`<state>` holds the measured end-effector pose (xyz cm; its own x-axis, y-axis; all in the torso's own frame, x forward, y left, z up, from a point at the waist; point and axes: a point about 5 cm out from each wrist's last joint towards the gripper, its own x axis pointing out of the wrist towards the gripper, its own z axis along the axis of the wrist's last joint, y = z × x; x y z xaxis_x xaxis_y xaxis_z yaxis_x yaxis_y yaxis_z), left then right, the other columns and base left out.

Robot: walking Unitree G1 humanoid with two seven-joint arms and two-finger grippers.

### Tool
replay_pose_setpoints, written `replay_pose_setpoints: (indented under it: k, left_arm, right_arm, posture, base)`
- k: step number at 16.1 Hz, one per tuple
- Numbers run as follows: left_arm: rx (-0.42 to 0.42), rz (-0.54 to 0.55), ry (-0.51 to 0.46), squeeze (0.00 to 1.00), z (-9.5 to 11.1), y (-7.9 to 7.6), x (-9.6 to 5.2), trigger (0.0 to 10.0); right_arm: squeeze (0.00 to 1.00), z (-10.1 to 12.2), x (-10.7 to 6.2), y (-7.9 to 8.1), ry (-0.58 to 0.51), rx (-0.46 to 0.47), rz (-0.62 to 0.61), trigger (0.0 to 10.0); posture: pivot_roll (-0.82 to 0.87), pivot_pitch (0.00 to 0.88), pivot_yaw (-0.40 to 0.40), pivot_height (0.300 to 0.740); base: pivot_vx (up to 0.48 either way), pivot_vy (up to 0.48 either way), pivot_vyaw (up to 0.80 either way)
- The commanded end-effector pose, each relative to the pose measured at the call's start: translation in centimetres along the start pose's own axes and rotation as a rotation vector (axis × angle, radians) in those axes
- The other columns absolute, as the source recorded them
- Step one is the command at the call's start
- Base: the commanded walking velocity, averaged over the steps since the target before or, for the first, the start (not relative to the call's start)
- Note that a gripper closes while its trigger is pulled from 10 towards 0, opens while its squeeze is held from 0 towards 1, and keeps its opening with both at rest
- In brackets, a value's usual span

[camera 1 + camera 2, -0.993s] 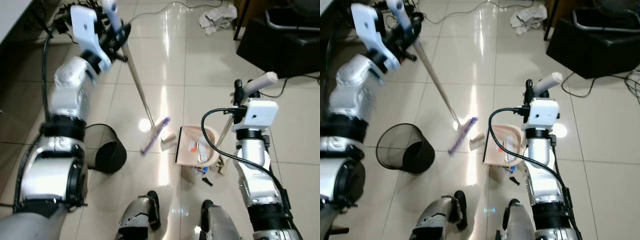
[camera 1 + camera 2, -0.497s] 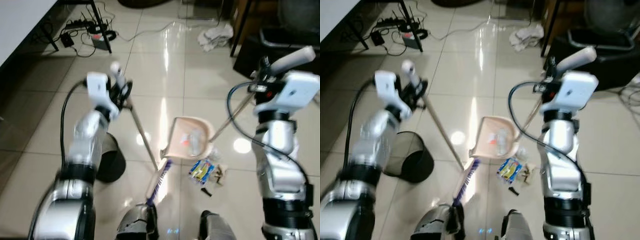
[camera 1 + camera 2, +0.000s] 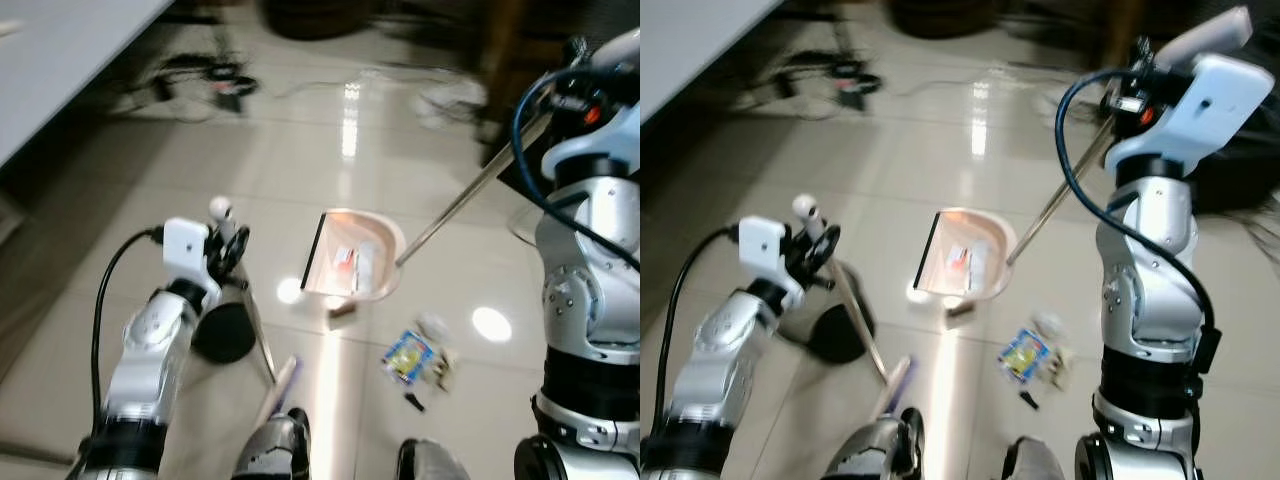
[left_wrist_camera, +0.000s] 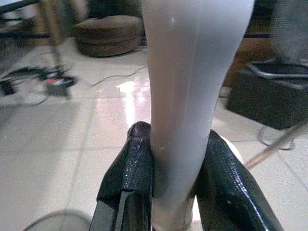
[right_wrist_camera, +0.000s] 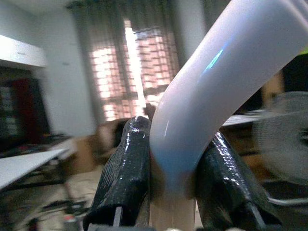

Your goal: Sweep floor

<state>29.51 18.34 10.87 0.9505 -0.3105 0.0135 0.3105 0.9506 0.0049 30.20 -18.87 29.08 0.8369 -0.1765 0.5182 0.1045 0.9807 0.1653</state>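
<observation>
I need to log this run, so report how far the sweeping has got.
Done: some litter already lies in the dustpan. In hand: the left hand is clamped on the broom handle, and the right hand grips the dustpan handle, with the pan tilted. Left: a yellow wrapper and small scraps lie on the tiles beside the pan, unswept.
</observation>
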Motion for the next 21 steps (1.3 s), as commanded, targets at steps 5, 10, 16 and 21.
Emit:
replay_pose_setpoints:
  k: [5, 10, 16, 21]
  left_arm:
    - [0.048, 0.011, 0.01, 0.0, 0.0, -1.4, -0.8, 10.0]
    - [0.083, 0.031, 0.011, 0.0, 0.2, -1.4, -0.8, 10.0]
    - [0.106, 0.044, -0.01, 0.0, 0.8, -1.1, -0.7, 10.0]
    - [0.091, 0.041, -0.019, 0.0, 0.7, -2.0, 0.2, 10.0]
  right_arm:
    - [0.0, 3.0, 1.2, 0.6, -0.09, 0.11, 0.012, 10.0]
    - [0.0, 2.7, 1.3, 0.1, -0.076, 0.134, -0.03, 10.0]
    - [0.0, 1.7, 1.2, -0.9, -0.045, 0.141, -0.089, 10.0]
    - [0.0, 0.6, 1.1, -0.6, 0.018, 0.078, -0.059, 10.0]
  posture:
    - [-0.05, 0.043, 0.09, 0.74]
    - [-0.04, 0.017, 0.088, 0.74]
    - [-0.02, 0.035, 0.077, 0.74]
    - [-0.03, 0.06, 0.066, 0.74]
  base:
    - [0.0, 0.0, 0.8]
    - [0.0, 0.0, 0.8]
    - [0.044, 0.0, 0.53]
    - [0.28, 0.0, 0.0]
